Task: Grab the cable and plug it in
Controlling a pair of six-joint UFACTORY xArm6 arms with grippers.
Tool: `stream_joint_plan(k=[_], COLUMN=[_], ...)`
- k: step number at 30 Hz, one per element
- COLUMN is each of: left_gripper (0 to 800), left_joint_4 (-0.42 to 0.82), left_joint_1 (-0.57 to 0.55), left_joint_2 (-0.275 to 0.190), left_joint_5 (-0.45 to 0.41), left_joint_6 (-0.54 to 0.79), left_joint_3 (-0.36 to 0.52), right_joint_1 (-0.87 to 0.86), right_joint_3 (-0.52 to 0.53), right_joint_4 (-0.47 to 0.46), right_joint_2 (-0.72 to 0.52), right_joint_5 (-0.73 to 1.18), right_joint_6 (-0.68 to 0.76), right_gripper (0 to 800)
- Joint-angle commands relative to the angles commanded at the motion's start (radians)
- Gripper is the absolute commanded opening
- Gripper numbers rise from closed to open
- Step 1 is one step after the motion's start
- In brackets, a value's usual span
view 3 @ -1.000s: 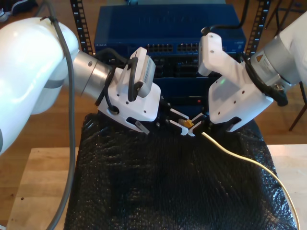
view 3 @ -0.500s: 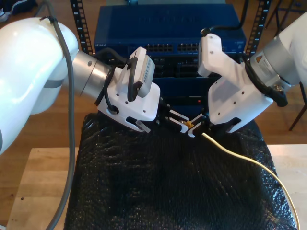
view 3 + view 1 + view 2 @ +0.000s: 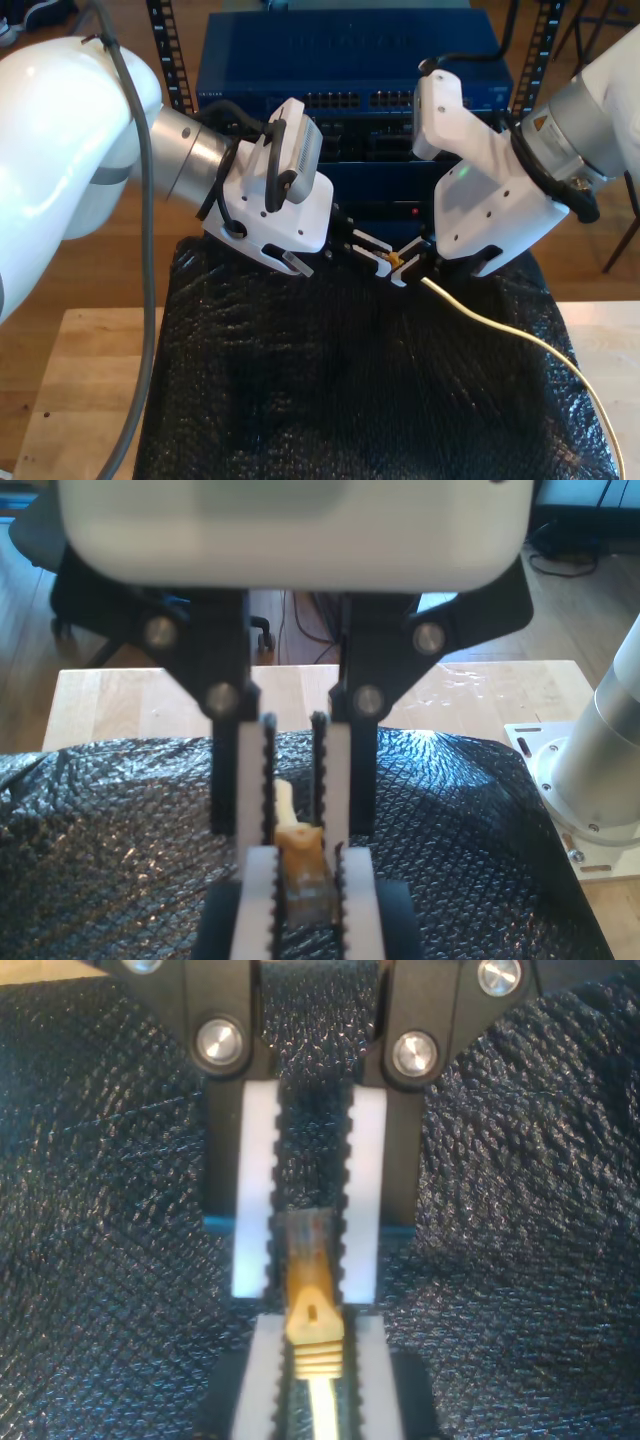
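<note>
The yellow cable (image 3: 505, 335) runs across the black mat from the exterior view's right, and its plug end (image 3: 396, 259) is held in the air between both grippers. My first gripper (image 3: 416, 268), on the arm at the exterior view's right, is shut on the yellow boot (image 3: 315, 1332) just behind the plug. My second gripper (image 3: 378, 256), on the arm at the exterior view's left, has its white toothed pads (image 3: 252, 1200) against the clear plug (image 3: 306, 1232). In the first wrist view the cable (image 3: 286, 802) passes between my first gripper's (image 3: 295, 830) pads into my second gripper (image 3: 305, 865).
A blue network switch (image 3: 350, 60) with rows of ports (image 3: 350, 100) sits in the rack behind the grippers. The black bubble mat (image 3: 350, 400) covers a wooden table (image 3: 90, 380). An arm's base (image 3: 600, 760) stands on the table beside the mat.
My second gripper's fingers, wide apart a second ago, have drawn together onto the plug. The first gripper and the cable have stayed in place.
</note>
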Motion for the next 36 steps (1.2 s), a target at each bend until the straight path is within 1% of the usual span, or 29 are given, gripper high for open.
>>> stream_joint_plan(k=[2, 4, 6, 9, 12, 18, 21, 23, 26, 30, 36], left_gripper=[3, 3, 3, 3, 3, 3, 3, 3, 3, 3, 3], left_joint_4=[0.0, 0.0, 0.0, 0.0, -0.002, -0.029, -0.064, -0.08, -0.081, -0.083, -0.107], left_joint_1=[0.0, 0.0, 0.0, 0.002, 0.023, 0.061, 0.08, 0.091, 0.1, 0.115, 0.138], left_joint_2=[0.0, -0.002, -0.002, -0.002, 0.002, 0.005, 0.008, 0.012, 0.014, 0.014, 0.015], left_joint_5=[0.0, 0.0, -0.002, -0.002, -0.002, 0.002, 0.031, 0.049, 0.057, 0.075, 0.098], left_joint_6=[0.0, 0.0, -0.003, -0.006, -0.014, -0.023, -0.029, -0.035, -0.051, -0.069, -0.089], left_joint_3=[-0.002, -0.002, -0.005, -0.011, -0.014, -0.015, -0.017, -0.018, -0.018, -0.018, -0.018], right_joint_1=[0.002, 0.0, 0.0, -0.002, -0.008, -0.064, -0.071, -0.071, -0.072, -0.072, -0.071], right_joint_3=[0.0, 0.0, 0.0, -0.003, -0.006, -0.008, -0.008, -0.008, -0.006, -0.003, -0.002], right_joint_4=[0.002, 0.002, 0.0, -0.002, -0.006, -0.006, -0.008, -0.008, -0.008, -0.006, -0.002], right_joint_2=[0.0, 0.0, 0.0, -0.002, -0.017, -0.061, -0.075, -0.084, -0.107, -0.147, -0.163], right_joint_5=[0.0, 0.0, 0.0, 0.0, 0.0, 0.002, 0.002, 0.002, 0.002, -0.002, -0.006], right_joint_6=[0.0, 0.0, 0.0, -0.003, -0.006, -0.043, -0.048, -0.063, -0.109, -0.147, -0.181], right_gripper=[393, 402, 437, 442, 543, 594, 651, 676, 753, 788, 784])
